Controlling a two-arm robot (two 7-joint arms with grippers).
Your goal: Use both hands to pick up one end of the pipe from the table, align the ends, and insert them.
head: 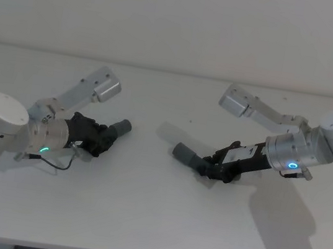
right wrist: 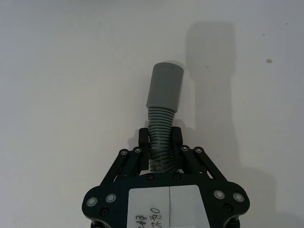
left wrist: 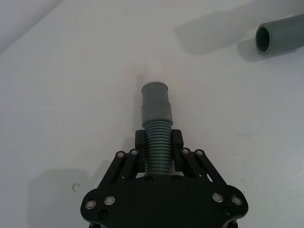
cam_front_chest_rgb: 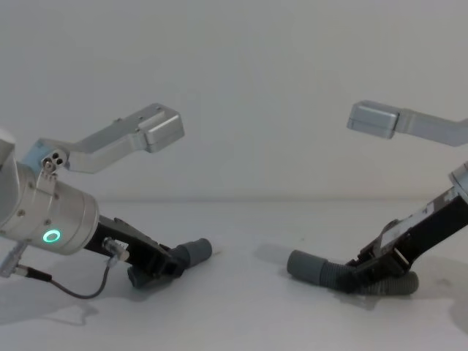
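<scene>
The pipe is in two pieces on the white table [head: 141, 208]. My left gripper [head: 94, 137] [left wrist: 159, 142] [cam_front_chest_rgb: 159, 268] is shut on the corrugated part of the shorter piece [left wrist: 157, 152]. Its grey cuff [head: 119, 129] [left wrist: 156, 102] [cam_front_chest_rgb: 196, 252] points toward the right. My right gripper [head: 217, 168] [right wrist: 160, 140] [cam_front_chest_rgb: 363, 269] is shut on the longer piece [right wrist: 160, 126], whose tail [cam_front_chest_rgb: 398, 285] curves behind the fingers. Its plain socket cuff [head: 184, 154] [right wrist: 165, 88] [cam_front_chest_rgb: 307, 265] [left wrist: 280, 38] sits low at the table and points left. A clear gap separates the two ends.
A plain pale wall rises behind the table's far edge [head: 174, 71]. A thin cable [head: 54, 164] loops from the left wrist to the left gripper. Both forearm links [head: 97, 86] [head: 244, 105] reach up behind the grippers.
</scene>
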